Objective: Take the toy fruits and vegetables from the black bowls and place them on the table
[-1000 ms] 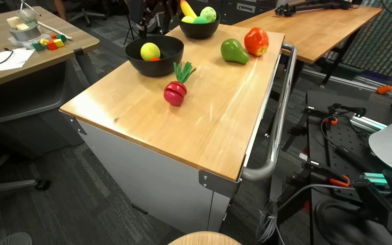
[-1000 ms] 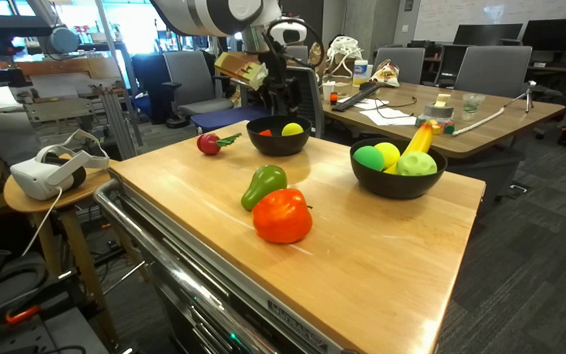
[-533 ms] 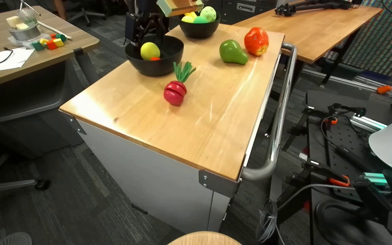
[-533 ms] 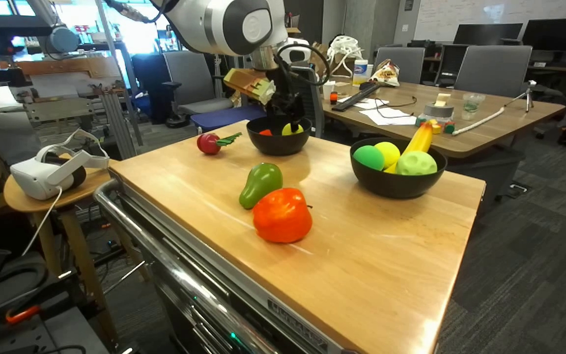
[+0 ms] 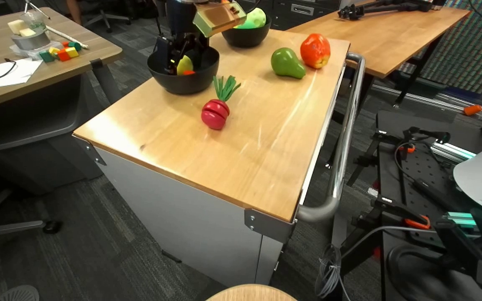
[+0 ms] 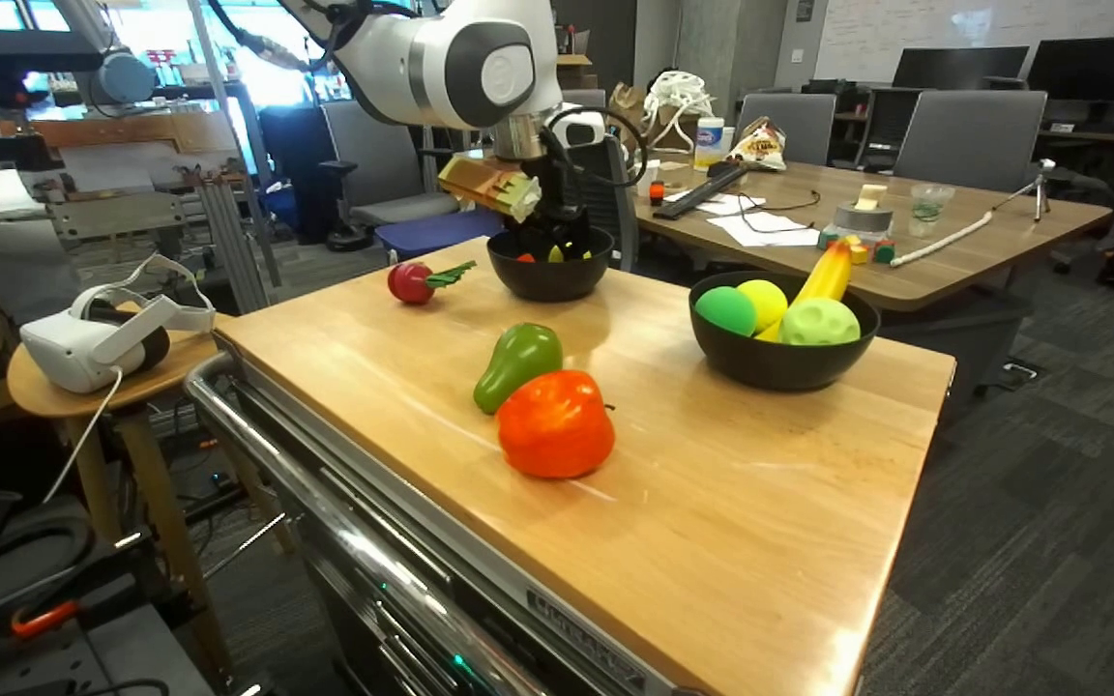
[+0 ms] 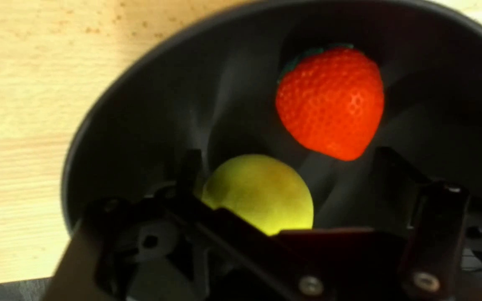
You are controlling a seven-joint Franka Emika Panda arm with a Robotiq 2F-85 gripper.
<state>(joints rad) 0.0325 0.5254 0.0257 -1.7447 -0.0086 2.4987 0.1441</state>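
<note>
1. The gripper (image 7: 296, 166) reaches down into a bowl (image 7: 161, 96), its fingers (image 7: 191, 167) spread wide and pinching nothing.
2. The yellow fruit (image 7: 262, 192) lies in that bowl, in the gap between the fingers as the wrist view has it, but well off centre: just beside the left-hand finger, well apart from the right-hand one. Whether the nearer finger touches it, I cannot tell.
3. It looks round, with no clear long axis to line up with. The gripper hides its near side, and how deep the fingertips stand against it is unclear.
4. The strawberry (image 7: 331, 102) lies farther out, up and to the right in the wrist view; its long axis slants, leafy end away, tip toward the gap.
5. The step seems to be grasping the yellow fruit. The move probably calls for a small shift to the left of the wrist view before closing; otherwise the near finger may push the fruit and roll it.
6. A radish (image 6: 412, 283), pear (image 6: 520, 365) and pepper (image 6: 555, 425) lie on the table (image 6: 760, 541). The second bowl (image 6: 784, 365) holds a banana (image 6: 823, 275) and three balls (image 6: 726, 310), so much looks left to do.
</note>
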